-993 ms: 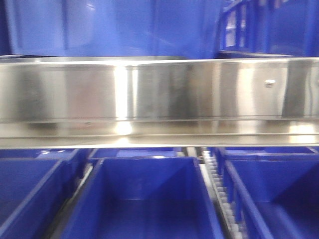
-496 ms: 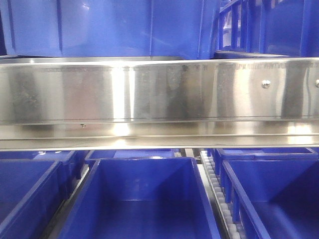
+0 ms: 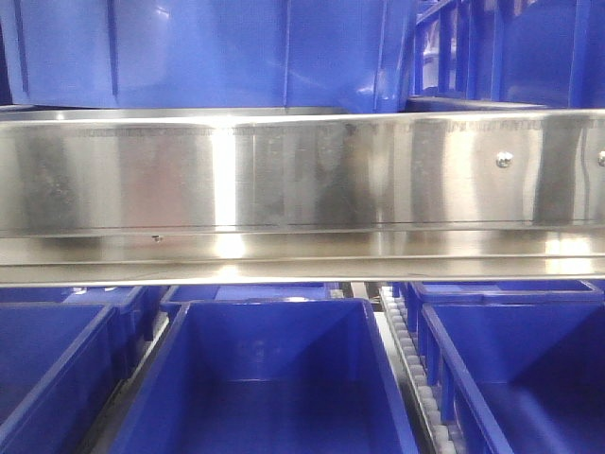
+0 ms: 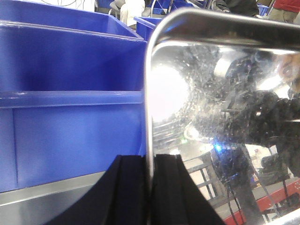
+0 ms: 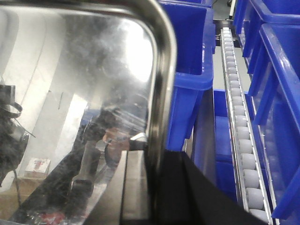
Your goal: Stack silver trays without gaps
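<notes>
Left gripper (image 4: 149,161): jaws clamped on the rim of a tray (image 4: 211,93), with bins (image 4: 70,93) to its left. Right gripper (image 5: 154,161): jaws clamped on a tray rim, with a roller track (image 5: 241,140) to the right. Whether both hold the same tray cannot be told. In the front view, a rail (image 3: 302,180) spans above the bins.
</notes>
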You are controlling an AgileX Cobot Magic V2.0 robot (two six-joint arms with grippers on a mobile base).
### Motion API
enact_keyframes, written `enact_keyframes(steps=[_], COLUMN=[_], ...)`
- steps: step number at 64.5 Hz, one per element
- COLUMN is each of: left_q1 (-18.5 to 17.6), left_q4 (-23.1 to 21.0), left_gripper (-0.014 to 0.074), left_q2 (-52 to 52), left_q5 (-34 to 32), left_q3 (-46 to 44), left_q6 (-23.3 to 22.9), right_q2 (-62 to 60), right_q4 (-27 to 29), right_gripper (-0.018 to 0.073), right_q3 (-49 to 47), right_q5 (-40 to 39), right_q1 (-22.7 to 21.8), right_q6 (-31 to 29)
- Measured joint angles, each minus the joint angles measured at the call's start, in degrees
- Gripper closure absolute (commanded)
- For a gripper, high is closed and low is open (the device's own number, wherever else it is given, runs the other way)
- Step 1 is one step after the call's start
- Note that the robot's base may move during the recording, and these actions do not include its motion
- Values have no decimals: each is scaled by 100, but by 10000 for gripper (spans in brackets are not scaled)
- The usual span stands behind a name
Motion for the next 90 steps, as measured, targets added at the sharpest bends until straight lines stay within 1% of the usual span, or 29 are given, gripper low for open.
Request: enact_keyframes(steps=[16,21,27,31,36,43,50,57,72,82,86,90], left_q1=[0,0,12,116,332,782,1235,1429,1468,1468,1468,1468], left_q4=[46,238,476,535,547,481,386,340,327,327,347,363], left_gripper=[615,615,615,615,615,615,615,615,615,610,581,524], left_q2=[0,0,0,0,10,88,265,508,1124,1359,1442,1476], left_q5=[-158,-171,-134,-45,228,731,1191,1503,1842,1992,2049,2075], left_q3=[0,0,0,0,0,0,0,0,0,0,0,0], left_q6=[12,12,1,-95,-227,-310,-320,-320,-334,-346,-346,-331], right_q2=[0,0,54,136,291,598,889,1147,1555,1722,1762,1785], right_q4=[0,89,340,436,574,832,967,1009,935,838,824,811], right_gripper=[638,638,638,638,638,638,638,638,638,638,638,636], right_q3=[0,0,0,0,0,-5,-5,-14,-14,-14,-14,-14], right_q5=[-22,-68,-66,-99,-184,-338,-535,-593,-535,-502,-502,-523], right_q1=[0,0,0,0,0,36,60,60,60,60,60,60], right_q6=[0,0,0,0,0,10,10,10,-1,-29,-42,-54])
